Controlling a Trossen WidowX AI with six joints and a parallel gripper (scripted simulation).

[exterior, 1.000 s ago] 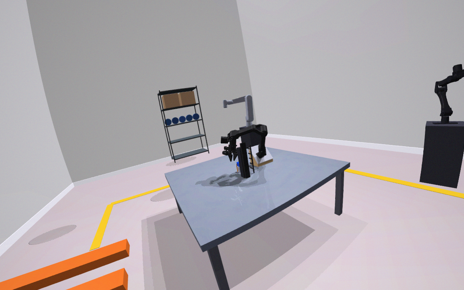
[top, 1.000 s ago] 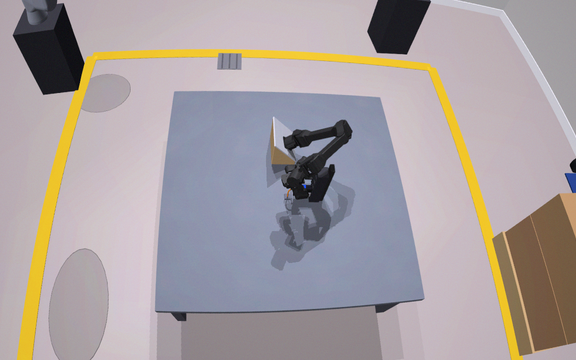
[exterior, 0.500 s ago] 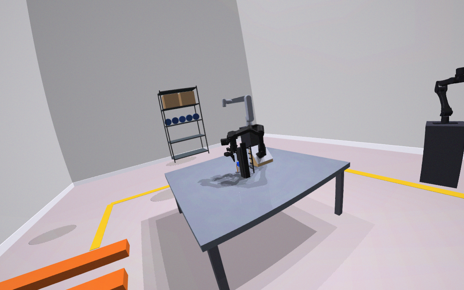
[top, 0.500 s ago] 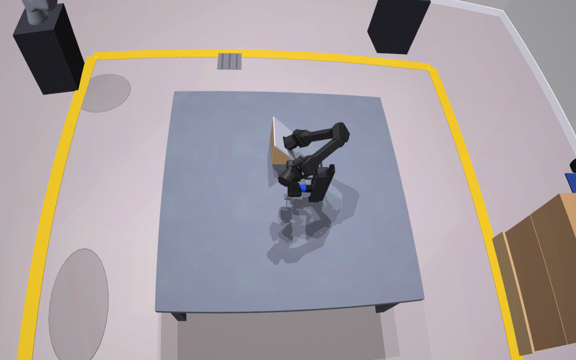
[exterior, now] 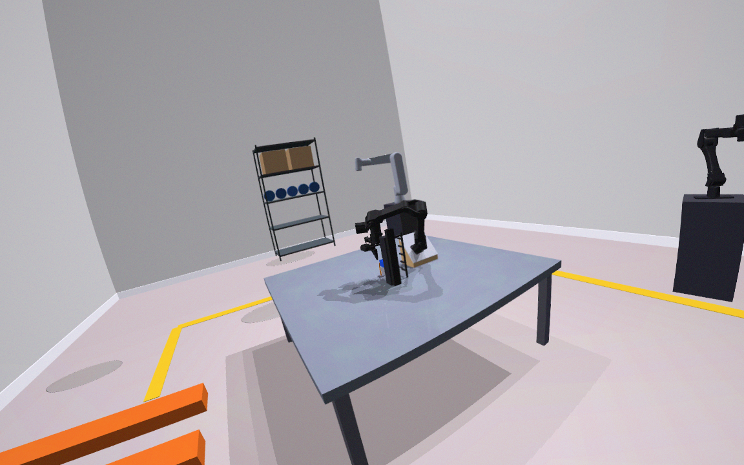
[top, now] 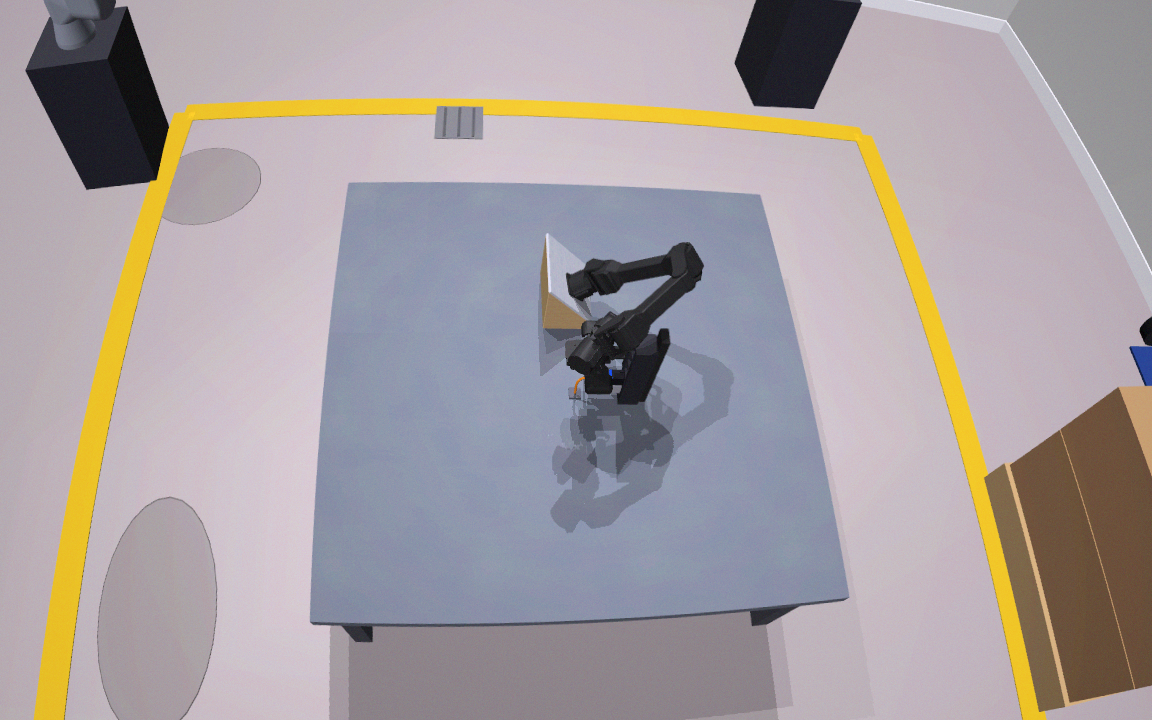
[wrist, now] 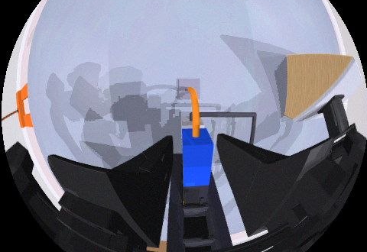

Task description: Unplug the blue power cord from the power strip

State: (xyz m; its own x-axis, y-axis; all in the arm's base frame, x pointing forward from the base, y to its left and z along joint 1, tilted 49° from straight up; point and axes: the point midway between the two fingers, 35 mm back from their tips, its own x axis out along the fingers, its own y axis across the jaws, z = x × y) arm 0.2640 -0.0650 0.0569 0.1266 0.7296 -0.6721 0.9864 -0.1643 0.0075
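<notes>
While the plug sits at the strip, the hand comes up with nothing in hold

Although the gripper (top: 596,358) (exterior: 374,253) (wrist: 195,140) is over the work, the unplugging looks yet to be done. Its fingers stand partway open, well short of their full spread, and nothing is held between them. From the wrist, one finger shows on each side of the blue plug (top: 610,371) (exterior: 382,263) (wrist: 197,160), with a gap visible beside each. Whether the tips are already level with the plug or just above it, the pictures cannot settle.

The plug is by the upright black power strip (top: 643,376) (exterior: 389,259) (wrist: 196,210), on the side where the orange cord (top: 577,385) (exterior: 380,270) (wrist: 196,111) curves away toward the table (top: 419,447) (exterior: 421,312) (wrist: 153,23). Its dark end appears to run up to the strip, so it is probably plugged in — though the contacts themselves are hidden.

What is done, then, seems to be the reach and a rough lining up. Nearly all the rest is left: settling the fingers around the plug, closing on it, drawing it straight off the strip, then opening and backing away from plug, cord and strip alike. The slight opening leaves little room to spare — a sideways drift could nudge the plug before it is gripped.
</notes>
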